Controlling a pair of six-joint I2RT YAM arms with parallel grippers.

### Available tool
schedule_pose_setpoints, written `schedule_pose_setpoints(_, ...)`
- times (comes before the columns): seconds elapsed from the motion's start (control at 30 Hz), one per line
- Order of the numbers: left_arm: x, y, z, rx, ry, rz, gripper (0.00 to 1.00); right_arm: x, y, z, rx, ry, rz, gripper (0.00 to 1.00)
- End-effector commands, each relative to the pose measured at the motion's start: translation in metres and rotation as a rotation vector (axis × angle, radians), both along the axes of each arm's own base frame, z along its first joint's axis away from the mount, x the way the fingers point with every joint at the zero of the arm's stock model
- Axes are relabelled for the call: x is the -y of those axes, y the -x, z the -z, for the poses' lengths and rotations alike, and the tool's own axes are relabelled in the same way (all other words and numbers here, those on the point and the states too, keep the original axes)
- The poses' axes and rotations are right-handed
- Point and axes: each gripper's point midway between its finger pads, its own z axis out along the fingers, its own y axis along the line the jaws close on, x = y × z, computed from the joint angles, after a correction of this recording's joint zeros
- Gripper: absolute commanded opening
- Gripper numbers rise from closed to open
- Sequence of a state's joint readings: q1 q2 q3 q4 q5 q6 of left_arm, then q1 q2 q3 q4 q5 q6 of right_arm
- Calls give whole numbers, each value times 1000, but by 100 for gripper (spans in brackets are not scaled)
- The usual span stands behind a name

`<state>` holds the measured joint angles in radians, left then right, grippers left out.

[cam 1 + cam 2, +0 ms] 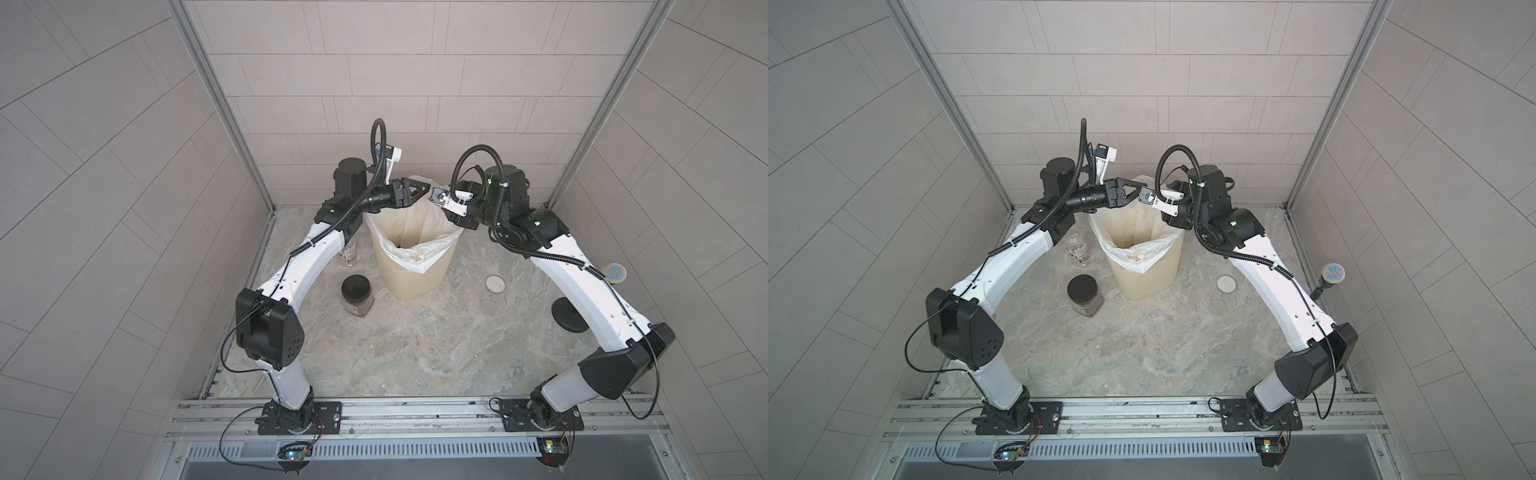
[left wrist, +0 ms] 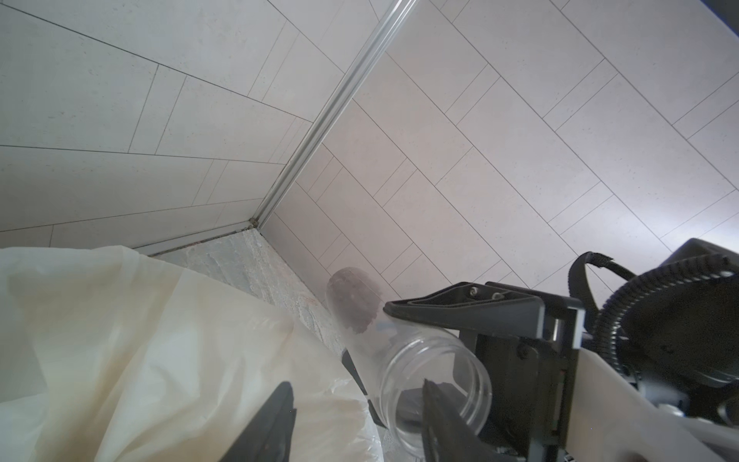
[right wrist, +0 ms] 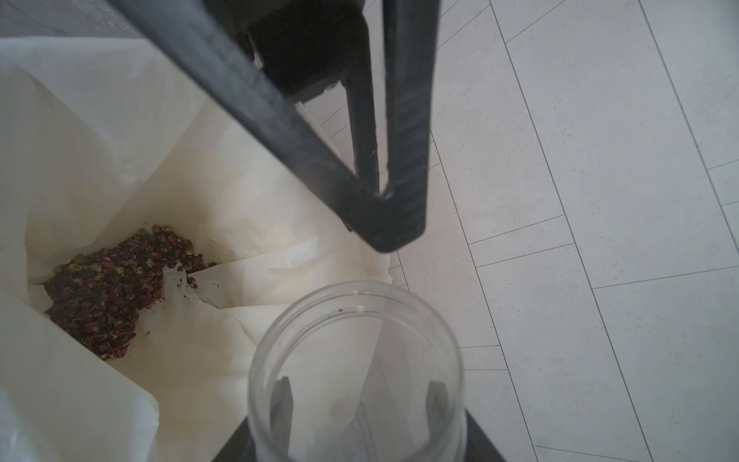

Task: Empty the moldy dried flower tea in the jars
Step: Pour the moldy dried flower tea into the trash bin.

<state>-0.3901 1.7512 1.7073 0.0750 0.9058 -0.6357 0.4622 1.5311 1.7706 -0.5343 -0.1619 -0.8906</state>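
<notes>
My right gripper is shut on a slim clear jar, held tilted over the cream bin with its open mouth toward the left arm. In the right wrist view this jar looks empty. My left gripper is open at the mouth, one finger across the opening; it also shows in both top views. Loose reddish tea lies in the bin's white liner. A black-lidded jar of dark tea stands left of the bin.
A lidless labelled jar stands behind the left forearm. A white lid and a clear lid lie right of the bin. A black ridged disc and a blue-topped round object sit by the right arm. Tiled walls enclose three sides.
</notes>
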Motion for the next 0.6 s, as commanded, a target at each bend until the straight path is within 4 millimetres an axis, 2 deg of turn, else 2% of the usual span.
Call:
schedule_pose_setpoints(0.0,7,9,-4,25,2,37,52,-3,8,-23,54,-22,-26,47)
schedule_pose_setpoints(0.27,14,12,13,18,-76,32,48,-10,11,-20,50,0,-28,47)
schedule_pose_setpoints(0.57,18,12,25,5,-133,27,37,-18,14,-18,68,46,-22,48)
